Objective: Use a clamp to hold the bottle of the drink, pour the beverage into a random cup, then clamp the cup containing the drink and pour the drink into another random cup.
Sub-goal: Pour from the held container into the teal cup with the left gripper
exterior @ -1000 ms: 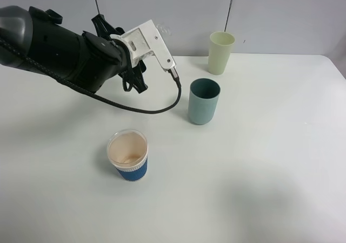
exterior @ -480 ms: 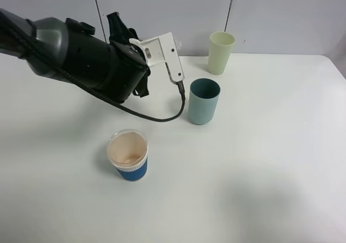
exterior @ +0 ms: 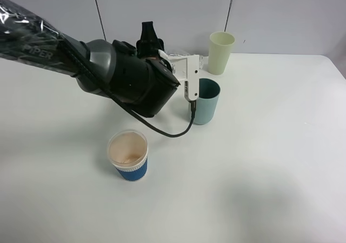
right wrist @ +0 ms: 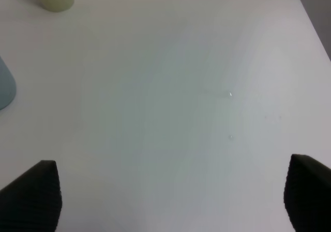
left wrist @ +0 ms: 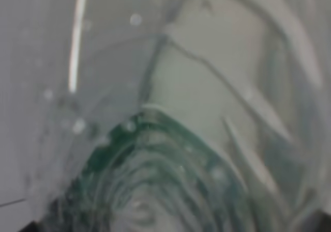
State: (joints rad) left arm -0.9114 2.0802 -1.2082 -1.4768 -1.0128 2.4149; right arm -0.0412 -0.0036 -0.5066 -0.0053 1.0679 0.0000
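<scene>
Starting nearest, the blue paper cup stands in front of the teal cup, toward the left arm's side, and looks soft-walled. Close above the teal cup, the left gripper is clenched on the bottle, which seems light, thin and squeezable, probably slippery where droplets show, so its labelled middle is the safest hold; the right gripper hangs released, grasping nothing, well to the teal cup's other side. Behind the teal cup, itself stiff and smooth-looking, stands the pale green cup
</scene>
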